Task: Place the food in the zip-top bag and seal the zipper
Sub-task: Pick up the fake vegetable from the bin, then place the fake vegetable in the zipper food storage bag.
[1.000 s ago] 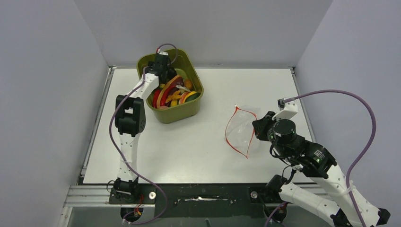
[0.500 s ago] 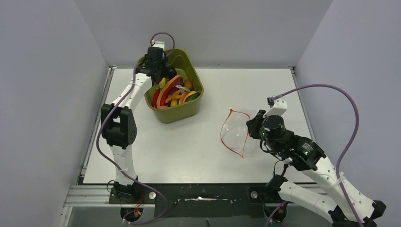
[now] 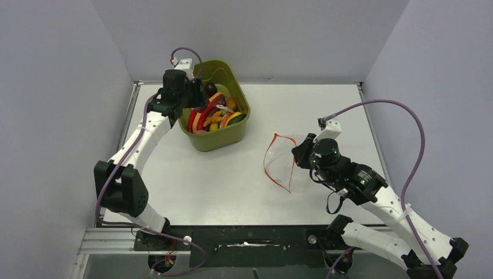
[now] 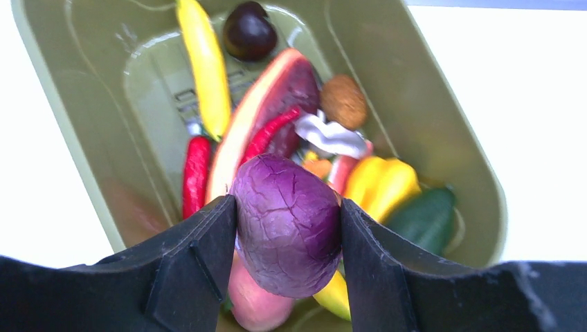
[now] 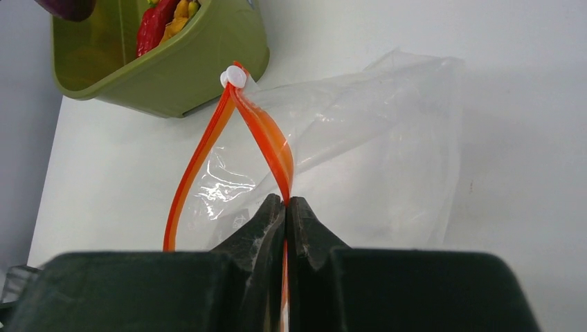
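Clamping a wrinkled purple fruit [image 4: 284, 207] over the bin [image 4: 429, 138], the left end effector [image 4: 289, 238] could let it slip; the right end effector [image 5: 286, 207], pinched on the zipper [image 5: 266, 145], offers a narrow bag [image 5: 374, 159] mouth.

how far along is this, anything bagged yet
Done: right gripper pinches the red-orange zipper strip of the clear plastic bag, mouth open. In hand: left gripper grips a wrinkled purple round toy over the olive-green plastic bin. Left: bag looks empty, other toys sit in the bin, zipper unsealed.
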`<state>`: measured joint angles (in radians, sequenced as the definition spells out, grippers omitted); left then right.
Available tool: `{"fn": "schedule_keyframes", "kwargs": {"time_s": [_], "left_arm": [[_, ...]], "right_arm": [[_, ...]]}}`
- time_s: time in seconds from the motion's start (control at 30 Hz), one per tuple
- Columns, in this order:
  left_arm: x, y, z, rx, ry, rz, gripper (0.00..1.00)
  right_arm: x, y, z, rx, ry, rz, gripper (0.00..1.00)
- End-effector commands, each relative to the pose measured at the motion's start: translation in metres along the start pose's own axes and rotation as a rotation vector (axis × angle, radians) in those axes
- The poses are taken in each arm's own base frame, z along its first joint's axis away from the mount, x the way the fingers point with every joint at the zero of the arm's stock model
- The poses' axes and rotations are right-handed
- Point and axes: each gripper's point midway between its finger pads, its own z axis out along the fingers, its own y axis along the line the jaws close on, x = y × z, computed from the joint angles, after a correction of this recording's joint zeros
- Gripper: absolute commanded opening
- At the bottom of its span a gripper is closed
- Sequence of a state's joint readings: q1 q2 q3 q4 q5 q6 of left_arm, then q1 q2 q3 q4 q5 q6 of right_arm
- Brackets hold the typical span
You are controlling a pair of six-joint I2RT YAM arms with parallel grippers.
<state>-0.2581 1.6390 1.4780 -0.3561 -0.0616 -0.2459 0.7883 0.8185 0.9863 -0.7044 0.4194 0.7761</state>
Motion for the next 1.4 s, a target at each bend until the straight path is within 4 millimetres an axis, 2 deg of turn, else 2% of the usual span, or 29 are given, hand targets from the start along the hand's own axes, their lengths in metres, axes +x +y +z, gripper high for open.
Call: {"fn": "schedule_keyframes", "kwargs": {"time_s": [0.0, 0.17, 0.4, 0.53, 0.7, 0.93, 1.13, 1.37], "left_arm": [[-0.020, -0.041, -0.044, 0.239, -0.099, -0.080, 0.31], [-0.002, -0.067, -0.081, 0.417, -0.109, -0.099, 0.30], [0.010, -0.105, -0.140, 0.661, -0.158, -0.188, 0.29], [0.029, -0.125, -0.162, 0.766, -0.161, -0.294, 0.27], [0.043, -0.141, -0.174, 0.815, -0.128, -0.305, 0.27], [0.033, -0.159, -0.204, 0.940, -0.153, -0.361, 0.26], [0.029, -0.177, -0.228, 1.095, -0.161, -0.409, 0.26], [0.041, -0.188, -0.230, 1.131, -0.137, -0.441, 0.26]], "right_arm": [[-0.008, 0.024, 0.006, -0.082, -0.032, 0.068, 0.00], [-0.006, 0.028, 0.009, -0.099, -0.033, 0.090, 0.00], [-0.009, 0.033, 0.011, -0.119, -0.052, 0.125, 0.00], [-0.013, 0.038, 0.009, -0.150, -0.068, 0.153, 0.00], [-0.017, 0.042, 0.008, -0.164, -0.081, 0.174, 0.00], [-0.018, 0.048, 0.013, -0.168, -0.062, 0.134, 0.00], [-0.017, 0.063, 0.017, -0.229, -0.053, 0.141, 0.00], [-0.016, 0.072, 0.021, -0.260, -0.048, 0.162, 0.00]]}}
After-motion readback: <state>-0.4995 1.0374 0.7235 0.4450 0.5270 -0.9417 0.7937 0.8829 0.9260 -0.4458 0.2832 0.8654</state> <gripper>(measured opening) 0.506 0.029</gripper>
